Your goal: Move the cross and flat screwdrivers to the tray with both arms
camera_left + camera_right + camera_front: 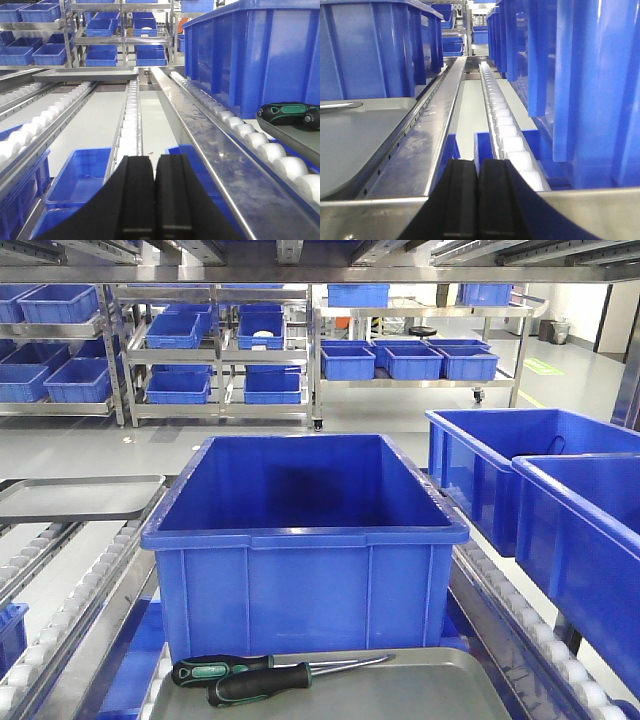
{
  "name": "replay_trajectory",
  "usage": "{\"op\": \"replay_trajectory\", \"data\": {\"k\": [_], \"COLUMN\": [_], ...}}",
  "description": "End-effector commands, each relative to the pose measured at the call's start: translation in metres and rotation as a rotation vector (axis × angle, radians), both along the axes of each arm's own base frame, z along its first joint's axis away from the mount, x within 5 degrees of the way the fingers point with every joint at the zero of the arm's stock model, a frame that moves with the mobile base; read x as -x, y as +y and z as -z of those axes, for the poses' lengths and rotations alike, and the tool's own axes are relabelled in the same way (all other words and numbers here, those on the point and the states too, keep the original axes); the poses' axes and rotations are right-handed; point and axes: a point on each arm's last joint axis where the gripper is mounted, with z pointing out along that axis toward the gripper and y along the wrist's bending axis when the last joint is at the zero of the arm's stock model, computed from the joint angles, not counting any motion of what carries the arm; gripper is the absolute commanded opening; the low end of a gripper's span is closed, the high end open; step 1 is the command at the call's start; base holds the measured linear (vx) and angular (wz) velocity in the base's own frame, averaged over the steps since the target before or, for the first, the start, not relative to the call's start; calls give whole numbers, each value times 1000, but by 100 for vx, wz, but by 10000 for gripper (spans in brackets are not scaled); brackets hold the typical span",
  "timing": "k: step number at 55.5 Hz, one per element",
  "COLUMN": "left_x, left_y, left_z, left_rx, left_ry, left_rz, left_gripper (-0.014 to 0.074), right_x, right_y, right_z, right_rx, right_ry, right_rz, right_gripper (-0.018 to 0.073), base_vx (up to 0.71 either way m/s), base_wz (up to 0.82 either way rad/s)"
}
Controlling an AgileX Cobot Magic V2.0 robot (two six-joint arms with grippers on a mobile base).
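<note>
- On the tray [440, 685], both screwdrivers [262, 675] lie touching.
- Left fingers [139, 200] and right fingers [462, 200] are closed, empty.
- Risk: nudging the tray could roll them off.

Your left gripper [154, 200] fills the bottom of its wrist view as two matte black fingers [135, 195], each a flat-faced rectangular block with a faint ridge down its length and a thin horizontal seam near the lower edge. Below them, the black housing flares outward in smooth curved shoulders. Your right gripper [477, 200] looks much the same from its own wrist camera: twin black slabs [495, 195], slightly glossy along their rounded tops, rising from a wide, sloping black base. Neither view shows you cables, screws or markings. The front camera shows nothing of your body.
</note>
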Motion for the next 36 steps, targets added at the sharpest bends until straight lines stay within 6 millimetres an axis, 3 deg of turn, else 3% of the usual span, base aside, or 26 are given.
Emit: {"op": "replay_trajectory", "data": {"k": [1, 36], "left_x": [1, 1], "left_y": [0, 0], "left_z": [-16, -16], "left_rx": [11, 11], "left_ry": [-106, -106], "left_rz": [-6, -6], "left_gripper": [-6, -6], "right_x": [-1, -1], "right_y": [1, 1], "right_z": [-5, -5], "right_rx": [11, 11], "right_ry": [-79, -77], "right_rz": [-8, -7], "right_gripper": [-10, -10], "base_vx": [0, 0], "base_wz": [0, 0]}}
